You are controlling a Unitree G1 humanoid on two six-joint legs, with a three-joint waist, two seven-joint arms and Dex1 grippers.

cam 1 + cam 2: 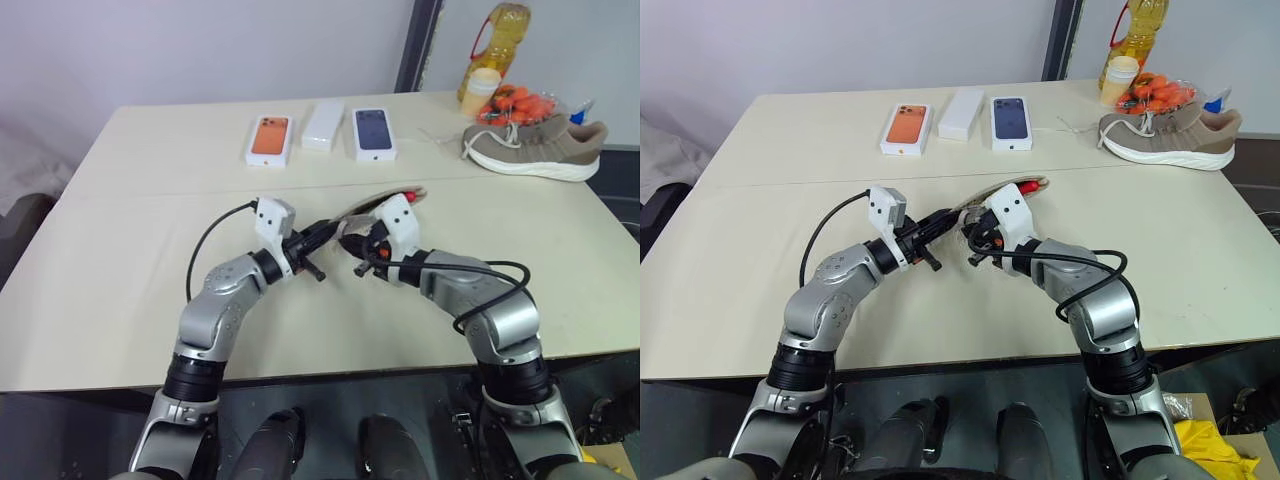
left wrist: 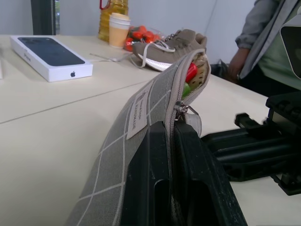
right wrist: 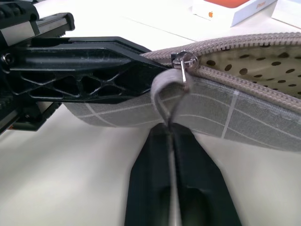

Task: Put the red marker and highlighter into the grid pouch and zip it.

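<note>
The grid pouch (image 1: 362, 208) is held up off the table between both arms, its zipper mouth open and its dotted lining (image 3: 263, 56) showing. Inside the far end lie the red marker's cap (image 2: 191, 73) and the green highlighter (image 2: 186, 90). My left gripper (image 2: 170, 139) is shut on the pouch's near end, just behind the zipper slider. My right gripper (image 3: 171, 134) is shut on the grey zipper pull tab (image 3: 161, 94), facing the left gripper (image 3: 94, 70) closely.
Three phone boxes stand at the table's back: orange (image 1: 270, 140), white (image 1: 323, 125), dark blue (image 1: 374, 133). A grey shoe (image 1: 535, 150), an oil bottle (image 1: 495, 45) and a bag of orange items (image 1: 515, 103) sit at the back right. A person (image 2: 277, 42) is beyond the table.
</note>
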